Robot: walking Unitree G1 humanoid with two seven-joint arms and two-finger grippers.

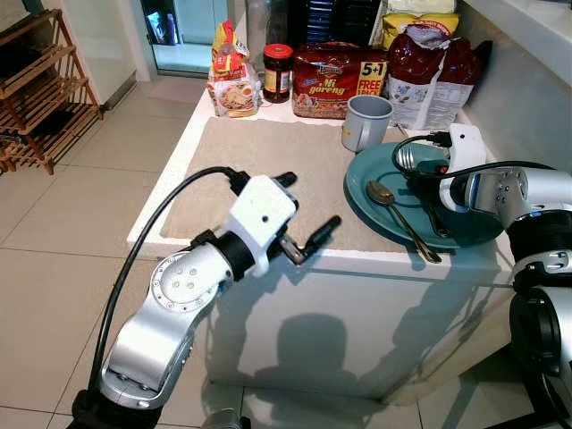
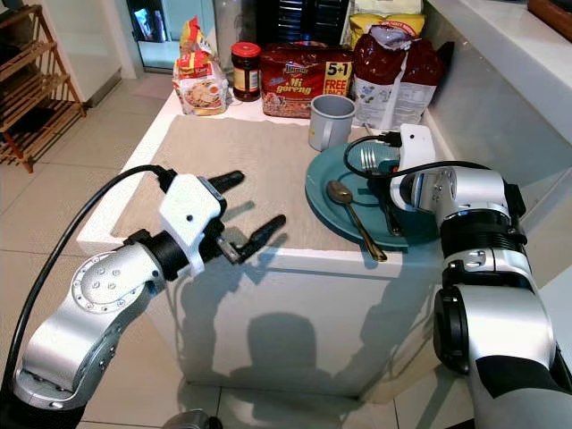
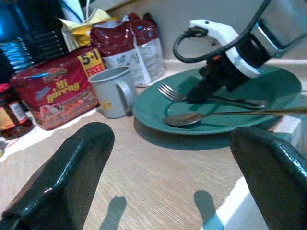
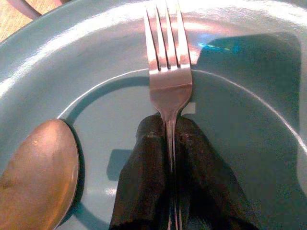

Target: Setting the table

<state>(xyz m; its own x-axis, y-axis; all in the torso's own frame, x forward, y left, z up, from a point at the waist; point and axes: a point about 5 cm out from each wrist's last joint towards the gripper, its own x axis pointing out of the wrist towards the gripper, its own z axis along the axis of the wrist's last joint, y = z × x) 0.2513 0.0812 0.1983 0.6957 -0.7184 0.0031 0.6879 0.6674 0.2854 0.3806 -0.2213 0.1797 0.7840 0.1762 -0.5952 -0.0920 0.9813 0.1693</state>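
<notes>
Right gripper [image 4: 171, 143]: my two black fingers pinched together on the neck of the fork [image 4: 166, 62], handle running back between them, tines pointing straight ahead at 12 o'clock from my wrist.
Fork, location: lying in the teal plate [image 1: 371, 165], tines toward the grey mug [image 1: 365, 121], which stands at the plate's 11 o'clock from my head.
Fork, long axis: in line with my right fingers; I judge a straight lift should bring it away without twisting.
Spoon [image 1: 402, 217]: also in the plate, at about 8 o'clock from the fork's neck, bowl just beside my fingers, handle reaching out over the plate's near rim.
Left gripper [image 1: 308, 234]: fingers spread wide, nothing between them, held off the near edge of the counter [image 1: 313, 255] at about 9 o'clock from the plate.
Placemat [image 1: 259, 170]: beige, bare, between my left gripper and the plate.
Nearer arm: right, already on the fork; left stands well apart from it.
Hazard, as I judge: the spoon bowl so close that a sideways drag could nudge it.
</notes>
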